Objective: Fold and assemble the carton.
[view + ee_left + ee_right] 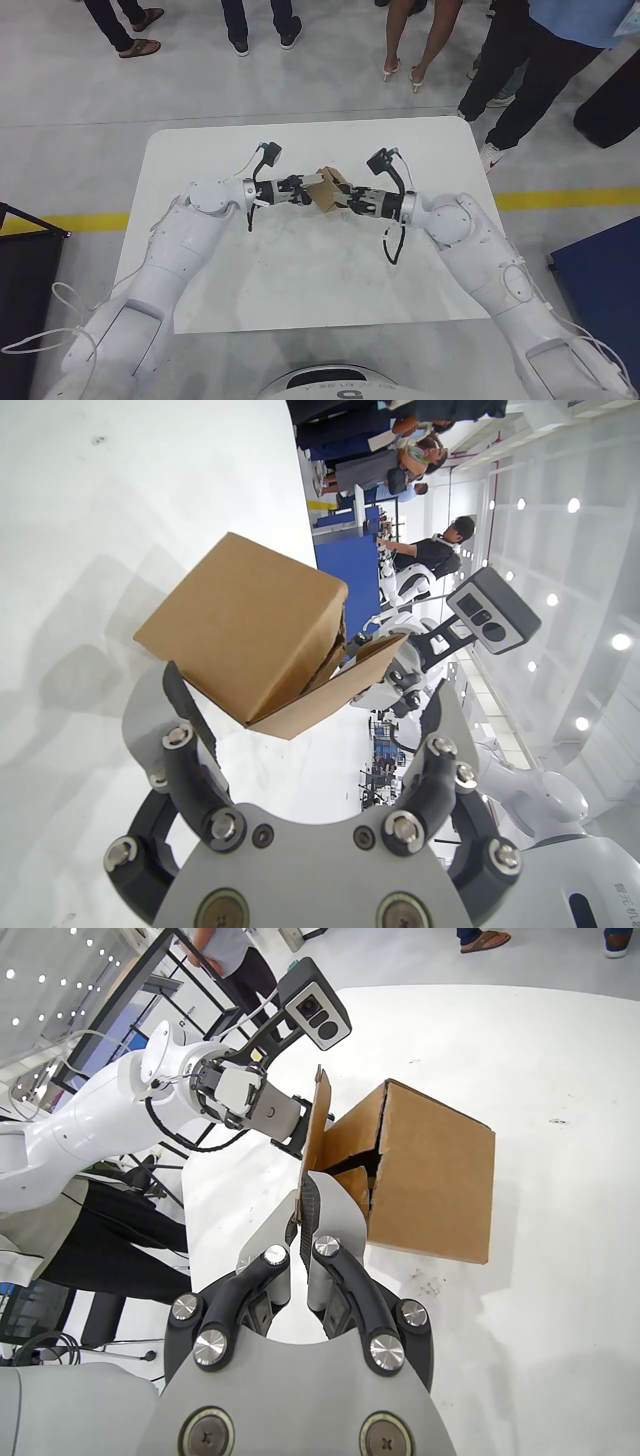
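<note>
Right gripper (302, 1210) pinches the flap (314, 1138) edge of carton (430, 1178); left gripper (305, 700) wide, straddling opposite corner. Carton well inside table (300, 290) edges, bare surface around.

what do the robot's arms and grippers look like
Both arms are glossy white rounded shells: left arm, right arm. Each has a black cable looping at the wrist and a grey-faced black camera on a bracket. The left gripper and right gripper have silver plates, black linkages with shiny bolts, and ridged black pads.
</note>
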Robot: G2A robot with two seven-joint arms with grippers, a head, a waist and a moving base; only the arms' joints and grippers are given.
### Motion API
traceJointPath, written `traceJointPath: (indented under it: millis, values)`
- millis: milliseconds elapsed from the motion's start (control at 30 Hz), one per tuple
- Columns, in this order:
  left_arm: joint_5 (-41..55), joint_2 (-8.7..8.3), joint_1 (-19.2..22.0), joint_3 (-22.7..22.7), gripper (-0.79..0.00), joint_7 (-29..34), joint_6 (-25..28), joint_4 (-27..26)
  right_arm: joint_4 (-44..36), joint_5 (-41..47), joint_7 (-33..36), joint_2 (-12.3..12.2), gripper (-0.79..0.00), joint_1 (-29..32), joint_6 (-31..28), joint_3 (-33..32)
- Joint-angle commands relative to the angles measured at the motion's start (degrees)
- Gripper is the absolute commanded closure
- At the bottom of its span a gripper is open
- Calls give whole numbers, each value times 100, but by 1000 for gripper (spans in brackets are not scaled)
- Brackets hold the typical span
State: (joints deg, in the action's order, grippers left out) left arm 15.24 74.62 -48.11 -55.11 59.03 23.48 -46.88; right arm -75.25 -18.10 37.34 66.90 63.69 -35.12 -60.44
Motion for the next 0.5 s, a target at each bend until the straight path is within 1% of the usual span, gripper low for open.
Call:
traceJointPath:
  millis: [0, 100, 167, 200, 233, 267, 333, 367, 467]
  values:
    - [3, -3, -4, -6, -785, 8, 2, -4, -6, 223, 85, -3, 0, 11, 14, -10]
    - [28, -5, -5, -16, -785, 45, 11, -12, 10, 613, 288, -11, 0, 18, 34, -28]
    - [40, -7, 2, -21, -785, 75, 16, -6, 50, 704, 461, -21, 0, -23, 190, -38]
    - [45, -7, 6, -23, -785, 87, 13, 1, 59, 705, 508, -23, -212, -47, 244, -35]
    - [51, -7, 10, -23, -785, 101, 1, 7, 72, 675, 491, -25, -665, -62, 289, -42]
    - [60, -7, 15, -23, -785, 125, -19, 14, 70, 639, 462, -27, -785, -67, 294, -46]
    - [57, -13, 37, -30, -785, 180, -50, 32, 60, 583, 357, -48, -785, -44, 174, -124]
    - [62, -21, 48, -48, -785, 210, -68, 46, 14, 519, 290, -75, -785, 5, 8, -214]
    - [54, -47, 68, -102, -785, 261, -95, 70, 3, 447, 122, -135, -785, 124, -124, -449]
